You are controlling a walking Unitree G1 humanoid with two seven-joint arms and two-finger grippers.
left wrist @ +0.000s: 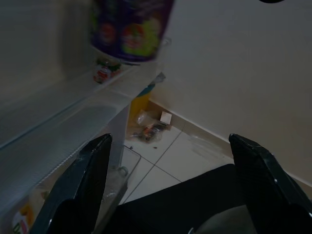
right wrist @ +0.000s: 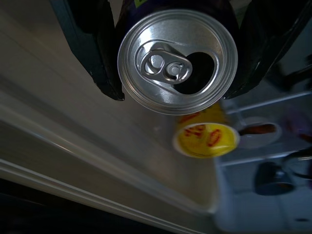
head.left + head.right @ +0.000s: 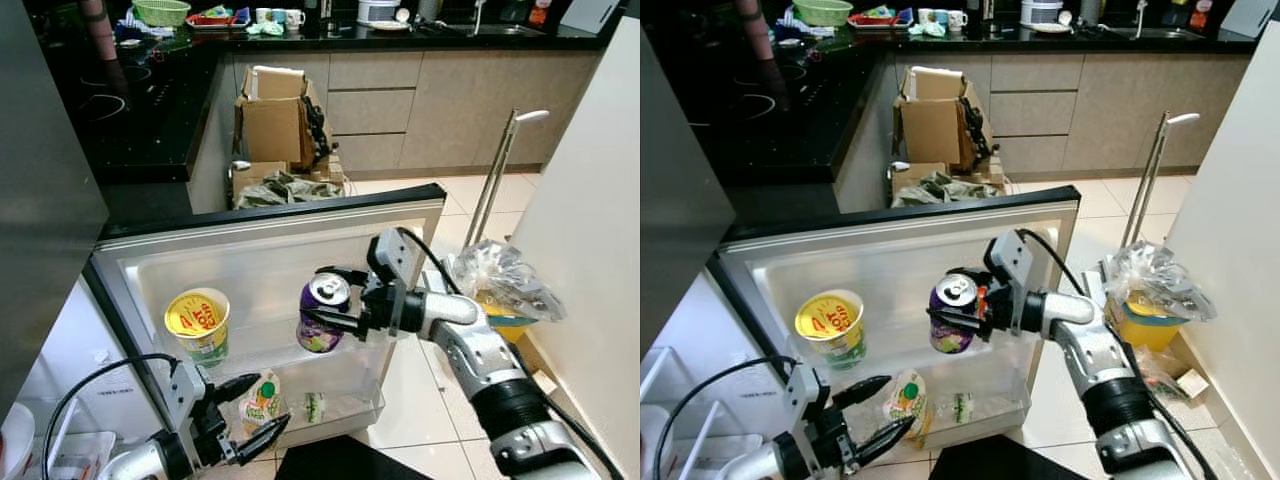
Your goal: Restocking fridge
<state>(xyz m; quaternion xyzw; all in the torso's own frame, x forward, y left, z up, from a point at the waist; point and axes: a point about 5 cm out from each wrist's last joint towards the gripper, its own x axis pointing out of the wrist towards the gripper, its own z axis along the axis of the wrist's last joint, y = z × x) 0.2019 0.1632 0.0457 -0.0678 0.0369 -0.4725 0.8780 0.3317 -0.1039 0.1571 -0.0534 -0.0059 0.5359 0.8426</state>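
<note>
My right gripper (image 3: 335, 308) is clamped on the purple can (image 3: 323, 314), fingers on either side of it, holding it upright just above the fridge door shelf (image 3: 262, 352), toward the shelf's right end; the can's tab is already punched open. At the shelf's left end stands the yellow-lidded cup (image 3: 199, 324). Down low, my left gripper (image 3: 252, 407) hangs with fingers spread wide, empty, by the lower door bin's (image 3: 345, 408) left end, where a small green-capped packet (image 3: 261, 399) lies.
</note>
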